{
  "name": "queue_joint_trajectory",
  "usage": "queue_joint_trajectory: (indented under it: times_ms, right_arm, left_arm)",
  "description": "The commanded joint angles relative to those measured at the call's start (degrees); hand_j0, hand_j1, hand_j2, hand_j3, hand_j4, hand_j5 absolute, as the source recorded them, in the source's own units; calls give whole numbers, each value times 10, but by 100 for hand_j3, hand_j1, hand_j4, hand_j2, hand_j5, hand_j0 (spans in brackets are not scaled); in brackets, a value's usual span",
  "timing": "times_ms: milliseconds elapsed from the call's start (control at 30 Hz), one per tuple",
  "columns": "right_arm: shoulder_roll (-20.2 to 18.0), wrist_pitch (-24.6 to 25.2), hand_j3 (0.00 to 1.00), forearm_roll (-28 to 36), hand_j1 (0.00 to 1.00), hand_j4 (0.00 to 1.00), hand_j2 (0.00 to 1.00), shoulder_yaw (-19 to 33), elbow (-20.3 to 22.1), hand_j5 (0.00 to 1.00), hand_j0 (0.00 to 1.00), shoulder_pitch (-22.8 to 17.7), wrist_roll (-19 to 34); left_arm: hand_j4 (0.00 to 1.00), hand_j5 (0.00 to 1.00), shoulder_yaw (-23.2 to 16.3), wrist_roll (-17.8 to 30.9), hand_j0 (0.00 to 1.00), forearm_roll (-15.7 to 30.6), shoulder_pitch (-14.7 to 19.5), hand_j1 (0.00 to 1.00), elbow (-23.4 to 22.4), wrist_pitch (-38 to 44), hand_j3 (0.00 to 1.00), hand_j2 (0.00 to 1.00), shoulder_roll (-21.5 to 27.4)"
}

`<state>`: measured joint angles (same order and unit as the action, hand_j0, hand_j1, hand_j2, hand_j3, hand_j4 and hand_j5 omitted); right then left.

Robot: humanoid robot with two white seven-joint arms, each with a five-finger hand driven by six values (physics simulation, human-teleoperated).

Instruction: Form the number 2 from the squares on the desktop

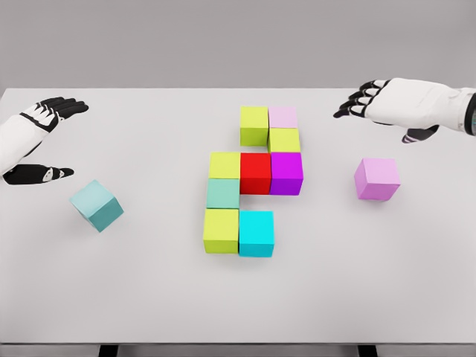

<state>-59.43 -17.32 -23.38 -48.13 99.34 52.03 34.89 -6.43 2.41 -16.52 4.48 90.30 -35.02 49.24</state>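
Several coloured cubes sit joined at the table's middle: a yellow-green cube [253, 124] and pale pink cube [283, 117] on top, a yellow-green cube [285, 139] below, then a row of yellow-green [224, 165], red [255, 172] and purple [286, 172]. Under these lie a teal-green cube [222, 193], a yellow-green cube [221, 230] and a cyan cube [256, 233]. A loose light-teal cube [97, 205] lies at the left, a loose violet cube [376, 178] at the right. My left hand [46, 141] hovers open at the left edge. My right hand [375, 100] hovers open at the upper right.
The white table [149, 297] spans the view, its front edge near the bottom of the picture. A grey wall stands behind it.
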Motion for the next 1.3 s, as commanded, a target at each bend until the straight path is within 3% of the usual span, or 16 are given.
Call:
queue_joint_trajectory:
  times_ms: [0, 67, 133, 267, 333, 400, 467, 500, 533, 633, 667, 700, 800, 933, 1100, 1267]
  right_arm:
    - [-1, -6, 100, 0, 100, 100, 100, 2, 6, 100, 100, 0, 1]
    - [-9, -28, 100, 1, 100, 100, 100, 3, 9, 100, 100, 1, 1]
    - [-50, -67, 100, 1, 100, 100, 100, 9, 11, 100, 100, -2, 1]
    - [-166, -104, 100, 1, 100, 100, 100, 1, 11, 100, 100, -61, -182]
    - [-176, -103, 100, 1, 100, 100, 100, -9, 11, 100, 100, -64, -185]
    - [-174, -110, 100, 1, 100, 100, 100, -8, 11, 100, 100, -63, -175]
    - [-163, -125, 100, 2, 100, 100, 100, -7, 11, 100, 100, -62, -128]
    - [-146, -124, 100, 35, 100, 100, 100, -6, 10, 100, 100, -62, -65]
    - [-144, -116, 100, 139, 100, 100, 100, -6, 9, 100, 100, -63, 1]
    - [-149, -72, 100, 422, 100, 100, 100, 18, -17, 100, 100, -66, 1]
    - [-150, -49, 100, 465, 100, 100, 100, 18, -18, 100, 100, -67, 1]
    - [-150, -40, 100, 473, 100, 100, 100, 15, -19, 100, 100, -68, 1]
    - [-143, 55, 100, 481, 100, 100, 100, 14, -20, 100, 100, -83, 1]
    - [-112, 122, 100, 480, 100, 100, 100, 13, -55, 100, 100, -83, 1]
    - [-82, 129, 100, 481, 100, 100, 100, -24, -93, 100, 100, -87, 1]
    - [-61, 148, 100, 482, 100, 100, 100, -24, -137, 100, 100, -91, 1]
  left_arm:
    - [100, 100, 0, 0, 100, 3, 0, 100, 0, 0, 100, 100, 1]
    - [100, 100, 0, 5, 100, 3, 0, 100, 1, 0, 100, 100, 1]
    - [100, 100, 46, 92, 100, 5, -1, 100, -1, 0, 100, 100, -1]
    - [100, 100, 127, 320, 100, 33, 3, 100, -26, 0, 100, 100, -3]
    - [100, 100, 113, 326, 100, 83, 1, 100, -14, 0, 100, 100, 32]
    - [100, 100, 61, 326, 100, 124, 2, 100, 15, 0, 100, 100, 78]
    - [100, 100, 30, 326, 100, 145, 4, 100, 37, 0, 100, 100, 119]
    - [100, 100, 28, 326, 100, 155, 6, 100, 50, 0, 100, 100, 132]
    - [100, 100, 28, 326, 100, 156, 9, 100, 59, 0, 100, 100, 140]
    - [100, 100, 27, 326, 100, 155, 18, 100, 62, 0, 100, 100, 147]
    - [100, 100, 23, 326, 100, 151, 18, 100, 63, 0, 100, 100, 147]
    - [100, 100, 19, 326, 100, 149, 20, 100, 64, 0, 100, 100, 147]
    - [100, 100, -2, 326, 100, 131, 41, 100, 69, 0, 100, 100, 145]
    - [100, 100, -112, 326, 100, 132, 135, 100, 63, 0, 100, 100, 144]
    - [100, 100, -185, 326, 100, 161, 210, 100, 56, 0, 100, 100, 146]
    - [100, 100, -310, 326, 100, 231, 317, 100, 37, 0, 100, 100, 147]
